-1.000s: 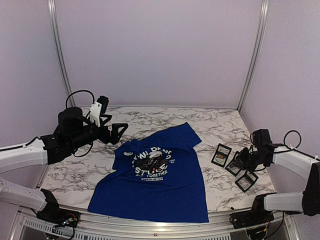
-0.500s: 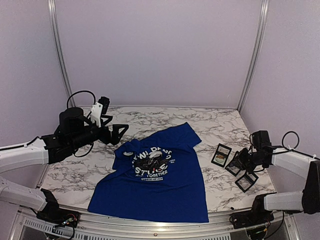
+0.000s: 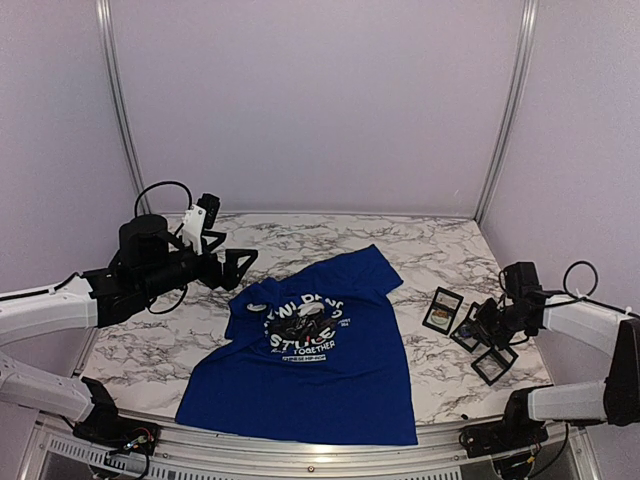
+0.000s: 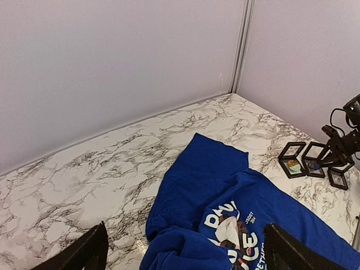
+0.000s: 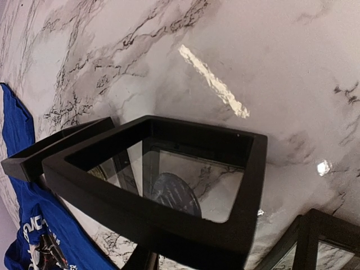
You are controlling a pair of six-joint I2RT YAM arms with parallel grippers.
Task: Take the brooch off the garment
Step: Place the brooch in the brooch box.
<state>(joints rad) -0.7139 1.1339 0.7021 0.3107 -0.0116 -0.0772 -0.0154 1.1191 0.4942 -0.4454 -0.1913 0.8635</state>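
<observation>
The garment [image 3: 310, 370], a royal-blue T-shirt with a panda print, lies rumpled in the middle of the marble table [image 3: 150, 350]; its upper half shows in the lower part of the left wrist view [image 4: 214, 180]. My left gripper [image 3: 238, 264] hangs open above the table by the shirt's left shoulder, holding nothing. My right gripper [image 3: 487, 322] is low over the middle black display frame [image 3: 468, 330]. In the right wrist view that frame [image 5: 253, 185] is close up, with a dark round disc [image 5: 175, 194] inside that looks like the brooch. My right fingers do not show clearly there.
Two more black display frames [image 3: 442, 309] [image 3: 493, 362] sit on either side of the middle one at the table's right. One frame [image 4: 292, 164] holds a small greenish piece. Lilac walls and metal posts [image 3: 505, 110] close in the back and sides.
The right gripper has sunk slightly toward the middle frame. The left arm and the shirt have stayed put.
</observation>
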